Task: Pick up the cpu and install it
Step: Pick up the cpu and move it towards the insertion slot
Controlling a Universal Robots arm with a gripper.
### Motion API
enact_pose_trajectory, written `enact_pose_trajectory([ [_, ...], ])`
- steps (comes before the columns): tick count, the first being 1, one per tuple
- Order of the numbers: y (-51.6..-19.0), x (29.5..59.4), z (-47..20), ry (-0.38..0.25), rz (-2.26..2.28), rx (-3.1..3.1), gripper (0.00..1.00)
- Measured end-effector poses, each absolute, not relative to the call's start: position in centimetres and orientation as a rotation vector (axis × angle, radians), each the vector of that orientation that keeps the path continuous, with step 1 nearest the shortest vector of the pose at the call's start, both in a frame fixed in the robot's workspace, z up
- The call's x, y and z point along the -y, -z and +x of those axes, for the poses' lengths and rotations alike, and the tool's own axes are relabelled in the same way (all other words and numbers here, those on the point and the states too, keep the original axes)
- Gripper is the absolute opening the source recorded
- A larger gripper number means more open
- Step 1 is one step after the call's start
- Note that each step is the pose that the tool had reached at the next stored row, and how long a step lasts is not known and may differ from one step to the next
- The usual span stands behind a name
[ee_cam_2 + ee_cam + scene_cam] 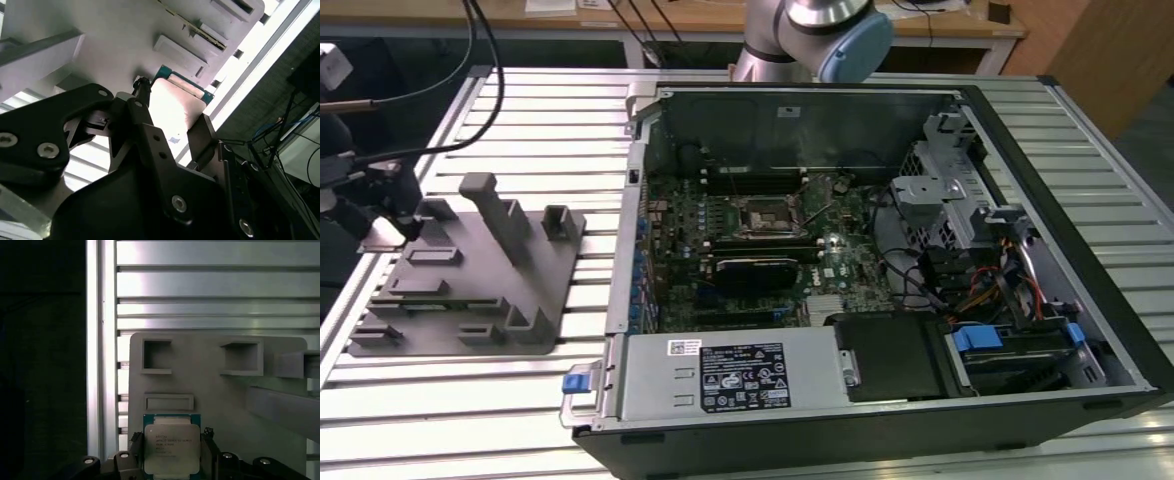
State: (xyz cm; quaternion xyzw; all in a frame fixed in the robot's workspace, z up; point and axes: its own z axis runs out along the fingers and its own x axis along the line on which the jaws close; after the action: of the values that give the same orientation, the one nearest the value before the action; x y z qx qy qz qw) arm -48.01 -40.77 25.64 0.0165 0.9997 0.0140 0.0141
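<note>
The cpu (171,448) is a flat square chip with a pale metal top and a green rim. In both wrist views it sits between my gripper's (171,440) two black fingers (135,441), over the near end of the grey plastic fixture (215,390). The fingers (141,107) press against opposite edges of the cpu (175,107), so the gripper (172,117) is shut on it. In the exterior view the dark gripper (380,210) is at the far left end of the fixture (467,285). The black square socket (765,215) lies on the motherboard inside the open computer case (1014,110).
The fixture has upright posts (487,215) and several recesses. Everything rests on a ribbed metal table (520,130). The arm's base (821,35) stands behind the case. Cables (400,60) hang at the exterior view's left. Drive bays and wiring (987,280) fill the case's right side.
</note>
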Motion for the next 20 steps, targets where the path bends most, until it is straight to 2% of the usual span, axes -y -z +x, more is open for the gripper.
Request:
enact_pose_trajectory([
  [20, -33.1, 40.0, -48.0, -0.044, 0.051, -3.104, 0.54],
])
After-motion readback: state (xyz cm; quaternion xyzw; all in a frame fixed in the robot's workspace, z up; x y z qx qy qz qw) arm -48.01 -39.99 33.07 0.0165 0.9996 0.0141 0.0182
